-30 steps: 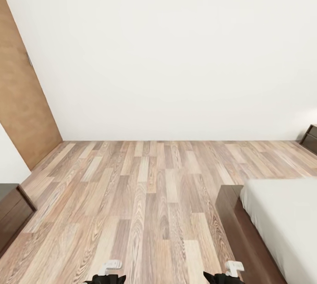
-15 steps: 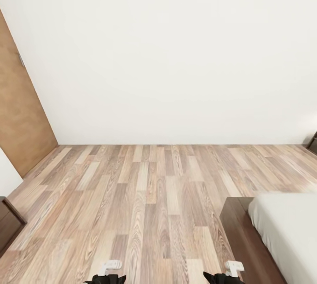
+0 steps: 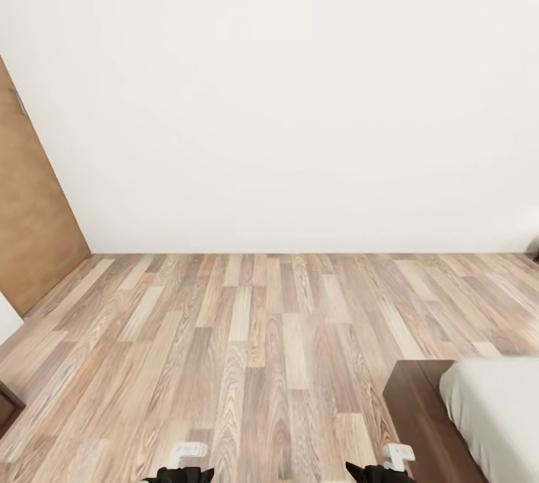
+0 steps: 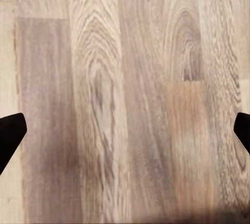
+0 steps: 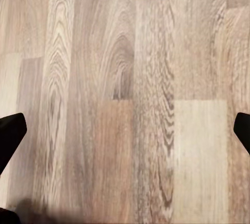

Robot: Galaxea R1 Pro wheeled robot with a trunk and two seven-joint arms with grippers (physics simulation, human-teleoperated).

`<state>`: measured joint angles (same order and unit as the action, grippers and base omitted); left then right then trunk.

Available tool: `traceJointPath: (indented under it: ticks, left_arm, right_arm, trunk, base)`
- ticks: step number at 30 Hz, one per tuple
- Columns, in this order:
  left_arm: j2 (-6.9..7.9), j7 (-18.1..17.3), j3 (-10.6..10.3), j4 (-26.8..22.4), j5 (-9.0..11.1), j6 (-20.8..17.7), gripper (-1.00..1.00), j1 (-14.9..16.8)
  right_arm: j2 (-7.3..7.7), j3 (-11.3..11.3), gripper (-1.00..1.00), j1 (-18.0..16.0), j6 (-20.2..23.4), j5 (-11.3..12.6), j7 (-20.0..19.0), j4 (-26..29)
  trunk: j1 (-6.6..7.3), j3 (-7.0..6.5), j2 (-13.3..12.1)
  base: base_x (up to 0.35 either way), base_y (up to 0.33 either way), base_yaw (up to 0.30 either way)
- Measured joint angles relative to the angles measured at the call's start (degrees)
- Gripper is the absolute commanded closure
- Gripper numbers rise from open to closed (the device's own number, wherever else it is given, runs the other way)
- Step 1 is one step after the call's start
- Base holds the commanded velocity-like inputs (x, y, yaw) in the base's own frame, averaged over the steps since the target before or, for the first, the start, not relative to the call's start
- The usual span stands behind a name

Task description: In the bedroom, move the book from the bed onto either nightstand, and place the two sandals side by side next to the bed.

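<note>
Head view: bed (image 3: pixel 479 423) corner at lower right, long axis running off the frame's lower right. Left tool (image 4: pixel 125 130) and right tool (image 5: pixel 125 130) spread wide, empty, above plank floor (image 3: pixel 254 348).

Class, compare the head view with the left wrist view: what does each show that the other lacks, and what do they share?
Head view alone: the white wall, a brown door at left, and the corner of the bed at lower right. Left wrist view alone: the two black fingertips of the left gripper set wide apart, seen close against the planks. Both share the wood-plank floor.
</note>
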<state>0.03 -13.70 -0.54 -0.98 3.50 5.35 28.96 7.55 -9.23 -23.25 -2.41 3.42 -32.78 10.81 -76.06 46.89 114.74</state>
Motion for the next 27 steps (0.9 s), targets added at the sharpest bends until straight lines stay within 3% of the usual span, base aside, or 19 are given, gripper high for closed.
traceJointPath:
  ticks: [27]
  left_arm:
    - [0.05, 0.11, 0.0, -0.05, 0.08, 0.23, -1.0, 0.0]
  right_arm:
    - [0.0, 0.02, -1.0, 0.0, 0.0, 0.01, -0.14, 0.01]
  trunk:
    - [0.0, 0.0, 0.0]
  base:
    - [0.294, 0.0, -0.012]
